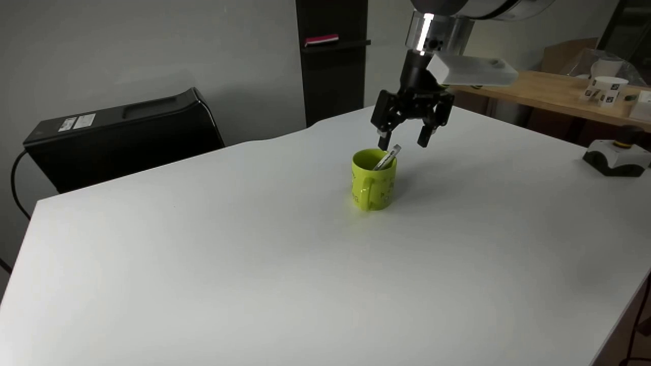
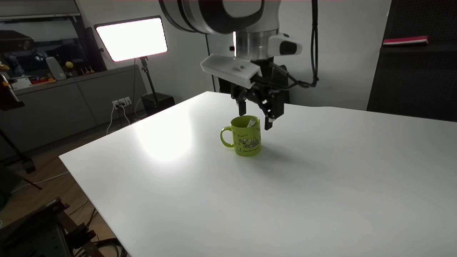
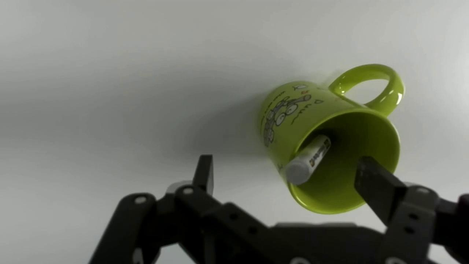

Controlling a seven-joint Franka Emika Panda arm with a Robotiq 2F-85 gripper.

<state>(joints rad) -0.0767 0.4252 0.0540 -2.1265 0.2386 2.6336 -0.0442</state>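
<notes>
in an exterior view, a black case (image 1: 127, 134) stands well left of the green mug (image 1: 380, 185); upright on the table (image 1: 203, 264), the mug holds a leaning white pen-like tube (image 1: 387, 158); just above and right of the mug hangs the gripper (image 1: 404, 144), spread wide apart.

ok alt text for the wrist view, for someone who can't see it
Lime-green mug with a cartoon print on a white table, its handle at upper right, a white marker-like tube leaning inside. A black gripper spans the bottom, jaws open, one finger in front of the mug.
</notes>
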